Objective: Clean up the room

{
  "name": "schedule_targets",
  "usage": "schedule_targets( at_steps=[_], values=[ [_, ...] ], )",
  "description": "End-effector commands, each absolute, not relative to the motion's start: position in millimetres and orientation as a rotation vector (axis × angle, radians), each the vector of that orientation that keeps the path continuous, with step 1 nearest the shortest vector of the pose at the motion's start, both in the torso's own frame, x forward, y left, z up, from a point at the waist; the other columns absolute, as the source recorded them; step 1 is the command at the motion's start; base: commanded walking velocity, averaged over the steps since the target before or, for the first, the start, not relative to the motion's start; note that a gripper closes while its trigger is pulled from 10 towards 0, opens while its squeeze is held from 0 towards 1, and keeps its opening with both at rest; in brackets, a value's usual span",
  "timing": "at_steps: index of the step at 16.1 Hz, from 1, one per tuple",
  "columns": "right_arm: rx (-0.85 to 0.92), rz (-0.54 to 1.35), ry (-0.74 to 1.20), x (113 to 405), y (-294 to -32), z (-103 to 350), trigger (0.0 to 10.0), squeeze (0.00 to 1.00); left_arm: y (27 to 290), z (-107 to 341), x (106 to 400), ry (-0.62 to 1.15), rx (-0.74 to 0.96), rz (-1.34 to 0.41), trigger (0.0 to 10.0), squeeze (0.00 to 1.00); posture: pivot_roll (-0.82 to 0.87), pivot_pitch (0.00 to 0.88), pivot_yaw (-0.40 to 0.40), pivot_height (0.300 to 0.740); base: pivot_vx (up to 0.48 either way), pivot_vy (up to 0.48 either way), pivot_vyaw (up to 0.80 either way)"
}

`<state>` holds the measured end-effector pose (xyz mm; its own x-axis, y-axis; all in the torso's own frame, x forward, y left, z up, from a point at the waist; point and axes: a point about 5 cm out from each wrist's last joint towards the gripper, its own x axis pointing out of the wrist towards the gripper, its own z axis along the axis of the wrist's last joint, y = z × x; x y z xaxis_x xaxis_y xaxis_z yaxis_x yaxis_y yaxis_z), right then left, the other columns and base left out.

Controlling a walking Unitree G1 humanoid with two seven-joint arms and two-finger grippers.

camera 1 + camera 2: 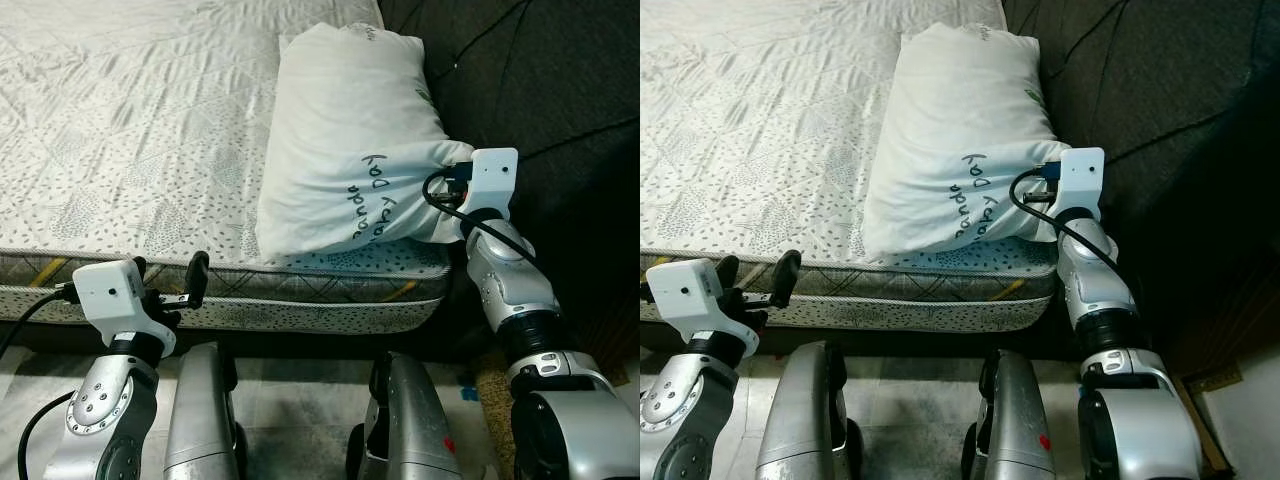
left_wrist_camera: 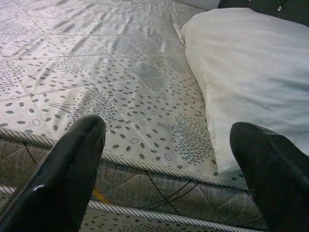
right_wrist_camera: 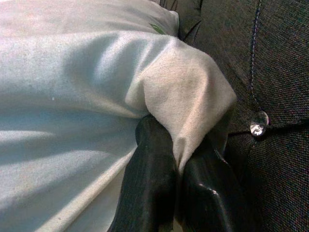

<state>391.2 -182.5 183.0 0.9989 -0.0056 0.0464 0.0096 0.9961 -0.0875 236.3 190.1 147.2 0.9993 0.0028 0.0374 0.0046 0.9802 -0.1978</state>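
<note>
Nearest the camera, the robot's legs (image 1: 200, 420) stood on the floor at the foot of the mattress (image 1: 150, 120), and the left gripper (image 1: 170, 285) was held low in front of the mattress's near edge, forearm raised, its two black fingers (image 2: 63, 179) spread wide with nothing between them. Farther in, the right arm reached up and forward along the mattress's right edge, the right gripper (image 3: 178, 179) pinched shut on a bunched corner of the white pillow (image 1: 350, 140), which lay at the near right corner beside the dark tufted headboard (image 1: 540, 80).
</note>
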Motion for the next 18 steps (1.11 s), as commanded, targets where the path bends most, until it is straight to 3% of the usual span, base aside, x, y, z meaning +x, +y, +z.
schedule_targets(
  at_steps=[1,2,3,14,16,17,18],
  values=[
    [-0.111,-0.023,-0.099,390,-190,192,9.7,0.00,190,145,236,-0.032,-0.192,-0.009,10.0,0.00,0.12,0.103,-0.085,0.517,0.000,0.000,0.00],
    [-0.095,0.001,-0.078,383,-186,179,10.0,0.00,189,145,237,-0.035,-0.194,-0.010,10.0,0.00,0.12,0.099,-0.088,0.517,0.000,0.000,0.00],
    [-0.091,0.012,-0.073,379,-184,174,10.0,1.00,189,145,237,-0.035,-0.195,-0.010,10.0,0.00,0.12,0.095,-0.089,0.517,0.000,0.000,0.00],
    [0.028,0.129,-0.064,317,-153,147,10.0,1.00,194,139,233,-0.083,-0.240,0.062,10.0,0.00,0.09,0.000,-0.083,0.517,0.000,0.000,0.00],
    [0.031,0.140,-0.070,312,-150,149,10.0,1.00,194,135,233,-0.078,-0.246,0.067,10.0,0.00,0.07,0.000,-0.084,0.517,0.000,0.000,0.00],
    [0.028,0.145,-0.069,310,-148,149,10.0,0.94,194,132,234,-0.076,-0.254,0.073,10.0,0.00,0.07,0.000,-0.085,0.517,0.000,0.000,0.00],
    [0.032,0.140,-0.065,312,-148,150,10.0,0.96,193,131,236,-0.077,-0.259,0.076,10.0,0.00,0.06,0.000,-0.085,0.517,0.000,0.000,0.00]
  ],
)
